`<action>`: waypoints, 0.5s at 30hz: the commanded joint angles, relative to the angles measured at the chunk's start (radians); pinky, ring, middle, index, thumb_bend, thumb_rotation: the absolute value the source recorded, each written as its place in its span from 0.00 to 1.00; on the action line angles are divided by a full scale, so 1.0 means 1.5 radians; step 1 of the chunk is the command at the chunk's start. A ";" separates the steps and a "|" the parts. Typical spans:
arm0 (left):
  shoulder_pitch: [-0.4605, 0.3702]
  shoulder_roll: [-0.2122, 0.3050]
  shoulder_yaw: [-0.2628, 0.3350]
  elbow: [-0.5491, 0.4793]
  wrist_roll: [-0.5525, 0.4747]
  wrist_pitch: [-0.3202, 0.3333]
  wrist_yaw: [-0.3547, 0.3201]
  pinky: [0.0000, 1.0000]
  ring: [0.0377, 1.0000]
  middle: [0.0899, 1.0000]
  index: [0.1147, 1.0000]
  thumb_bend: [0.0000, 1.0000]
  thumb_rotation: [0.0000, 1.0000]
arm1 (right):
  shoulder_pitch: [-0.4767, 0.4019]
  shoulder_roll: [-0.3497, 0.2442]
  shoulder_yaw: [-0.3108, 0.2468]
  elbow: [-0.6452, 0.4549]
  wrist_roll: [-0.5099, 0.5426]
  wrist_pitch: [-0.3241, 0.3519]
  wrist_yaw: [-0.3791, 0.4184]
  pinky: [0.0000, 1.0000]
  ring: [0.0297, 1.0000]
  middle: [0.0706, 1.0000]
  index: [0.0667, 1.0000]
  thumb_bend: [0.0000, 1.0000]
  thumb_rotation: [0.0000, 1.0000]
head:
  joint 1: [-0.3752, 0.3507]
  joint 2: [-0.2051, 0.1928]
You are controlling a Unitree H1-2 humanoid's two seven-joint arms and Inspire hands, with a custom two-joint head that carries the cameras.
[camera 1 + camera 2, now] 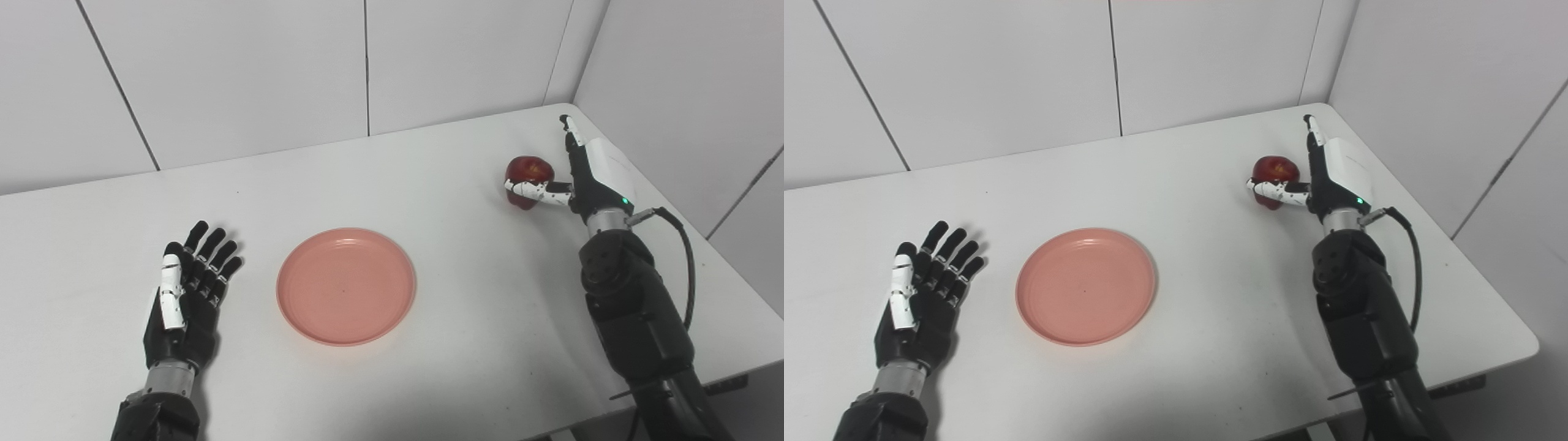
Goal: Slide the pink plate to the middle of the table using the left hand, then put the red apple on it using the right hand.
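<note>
Left eye view
Right hand (pixel 579 177): its thumb lies across the front of the round, glossy red apple (pixel 528 181); its fingers point straight up beside the fruit, so it is not yet clamped.
Apple: on the table, far right, well apart from the plate.
Risk: a thumb-only contact may roll the apple away or let it drop in transit.
Plate: the round, shallow pink plastic plate (pixel 346 285) sits about mid-table, with nothing on it.

Right eye view
Left hand (pixel 923 288): fingers spread, holding nothing, resting just beside the plate (pixel 1085 285).
Risk: the apple may land on the rim and tip the plate.
Surface: smooth white table (pixel 1213 343), slippery-looking.
Room: plain white panelled walls (pixel 998 73) meeting in a corner.
</note>
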 commanded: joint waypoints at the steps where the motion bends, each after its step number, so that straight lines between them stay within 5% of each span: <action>1: -0.003 0.002 0.000 -0.004 -0.001 0.008 0.002 0.89 0.88 0.90 0.88 0.42 1.00 | -0.033 -0.016 -0.004 -0.006 0.009 -0.011 -0.019 0.69 0.85 0.93 0.95 1.00 0.47 | 0.001 -0.001; 15: 0.001 0.002 -0.001 -0.013 -0.002 0.015 0.003 0.89 0.88 0.89 0.88 0.41 1.00 | -0.059 -0.028 0.015 0.064 0.038 -0.023 -0.044 0.72 0.86 0.93 0.94 1.00 0.49 | 0.003 0.006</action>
